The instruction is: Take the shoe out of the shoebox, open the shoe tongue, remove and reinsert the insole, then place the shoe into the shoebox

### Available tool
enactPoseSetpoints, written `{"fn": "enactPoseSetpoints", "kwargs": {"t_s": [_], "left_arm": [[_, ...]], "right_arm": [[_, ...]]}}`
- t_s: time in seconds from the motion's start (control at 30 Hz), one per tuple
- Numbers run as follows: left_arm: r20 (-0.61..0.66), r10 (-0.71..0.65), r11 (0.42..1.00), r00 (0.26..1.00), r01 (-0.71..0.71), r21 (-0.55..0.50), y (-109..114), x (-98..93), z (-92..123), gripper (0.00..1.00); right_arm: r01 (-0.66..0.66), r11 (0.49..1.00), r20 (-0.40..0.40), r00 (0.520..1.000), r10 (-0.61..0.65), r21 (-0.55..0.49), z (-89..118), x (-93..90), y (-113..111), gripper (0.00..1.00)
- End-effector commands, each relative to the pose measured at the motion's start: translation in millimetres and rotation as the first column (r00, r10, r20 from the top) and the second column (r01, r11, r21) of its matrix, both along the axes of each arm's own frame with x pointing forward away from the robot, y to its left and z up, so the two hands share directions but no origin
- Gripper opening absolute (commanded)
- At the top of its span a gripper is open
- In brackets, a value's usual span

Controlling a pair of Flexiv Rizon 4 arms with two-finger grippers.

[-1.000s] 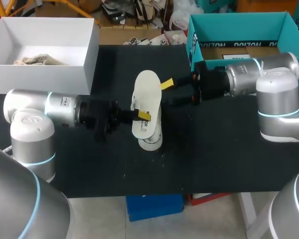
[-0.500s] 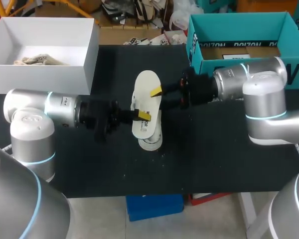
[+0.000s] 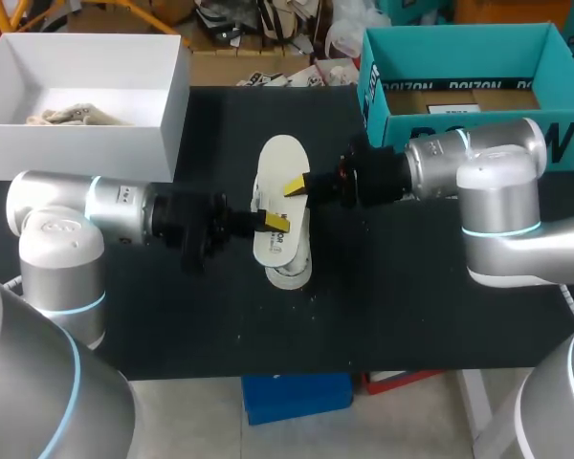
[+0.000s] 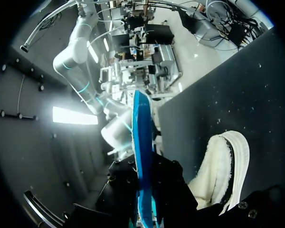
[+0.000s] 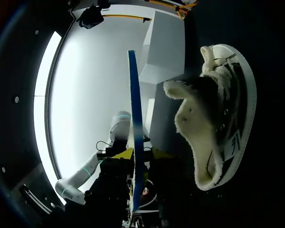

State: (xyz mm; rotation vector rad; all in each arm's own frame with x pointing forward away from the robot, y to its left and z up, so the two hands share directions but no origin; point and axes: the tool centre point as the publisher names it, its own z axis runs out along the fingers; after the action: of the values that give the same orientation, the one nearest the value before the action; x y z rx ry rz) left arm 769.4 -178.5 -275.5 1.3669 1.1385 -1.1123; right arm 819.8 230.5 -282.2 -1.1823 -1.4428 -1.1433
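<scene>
A white insole (image 3: pixel 279 196) with a blue underside hangs flat over the white fleece-lined shoe (image 3: pixel 293 270), which lies on the black table. My left gripper (image 3: pixel 274 222) comes in from the left and is shut on the insole's near end. In the left wrist view the blue edge of the insole (image 4: pixel 142 156) stands between the fingers of that gripper (image 4: pixel 145 190), and the shoe (image 4: pixel 223 171) lies beside them. My right gripper (image 3: pixel 297 185) comes in from the right, closing on the insole's side edge. Its yellow fingertips (image 5: pixel 125 154) stand on both sides of the insole (image 5: pixel 137 142), with the shoe (image 5: pixel 213 118) beside them.
A white open box (image 3: pixel 172 105) with a crumpled light wad (image 3: pixel 72 116) inside stands at the back left. A teal open box (image 3: pixel 459 126) stands at the back right, just behind my right arm. The black tabletop (image 3: pixel 411 306) stretches to its front edge.
My right arm has moved left to the insole and its fingers have nearly closed from wide open around the insole's edge. My left arm and the shoe have not moved.
</scene>
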Motion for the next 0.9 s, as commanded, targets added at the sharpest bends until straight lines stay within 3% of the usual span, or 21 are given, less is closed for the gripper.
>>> {"fn": "enactPoseSetpoints", "kwargs": {"t_s": [0.03,0.07,0.13,0.33,0.43,0.57,0.63,0.67,0.73,0.8,0.87,0.9], "left_arm": [[0.004,0.006,1.000,1.000,-0.006,0.001,-1,-1.2,-1,0.00],[0.004,0.006,1.000,1.000,-0.006,0.001,-1,-1.2,-1,0.00],[0.003,0.016,1.000,1.000,-0.016,-0.003,-1,-0.5,1,1.00],[-0.034,0.156,0.964,0.987,-0.144,0.224,20,-9.8,21,1.00],[-0.037,0.237,0.899,0.971,-0.205,0.387,36,-16.4,33,1.00],[-0.022,0.350,0.747,0.936,-0.265,0.610,53,-22.6,48,1.00],[0.031,0.386,0.622,0.922,-0.284,0.730,55,-25.5,55,1.00],[0.020,0.404,0.605,0.915,-0.284,0.744,55,-26.4,60,1.00],[0.092,0.430,0.488,0.898,-0.317,0.813,52,-27.2,68,1.00],[0.103,0.429,0.449,0.897,-0.311,0.837,47,-27.4,76,1.00],[0.212,0.430,0.330,0.878,-0.371,0.868,41,-28.3,86,1.00],[0.212,0.430,0.330,0.878,-0.371,0.868,41,-28.3,86,1.00]], "right_arm": [[0.006,1.000,0.000,1.000,-0.006,-0.003,1,-1.5,2,0.00],[0.006,1.000,0.000,1.000,-0.006,-0.003,1,-1.5,2,0.00],[0.006,1.000,0.000,1.000,-0.006,-0.003,1,-1.5,2,0.00],[0.006,1.000,0.000,1.000,-0.006,-0.003,1,-1.5,2,0.00],[0.006,1.000,0.000,1.000,-0.006,-0.003,1,-1.5,2,0.00],[0.006,1.000,0.000,1.000,-0.006,-0.003,1,-1.5,2,0.00],[0.006,1.000,0.000,1.000,-0.006,-0.003,1,-1.5,2,0.00],[0.006,1.000,0.000,1.000,-0.006,-0.003,1,-1.5,2,0.00],[0.006,1.000,0.000,1.000,-0.006,-0.003,1,-1.5,2,0.00],[0.006,1.000,0.000,1.000,-0.006,-0.003,1,-1.5,2,0.00],[0.006,1.000,0.000,1.000,-0.006,-0.003,1,-1.5,2,0.00],[0.006,1.000,0.000,1.000,-0.006,-0.003,1,-1.5,2,0.00]]}}
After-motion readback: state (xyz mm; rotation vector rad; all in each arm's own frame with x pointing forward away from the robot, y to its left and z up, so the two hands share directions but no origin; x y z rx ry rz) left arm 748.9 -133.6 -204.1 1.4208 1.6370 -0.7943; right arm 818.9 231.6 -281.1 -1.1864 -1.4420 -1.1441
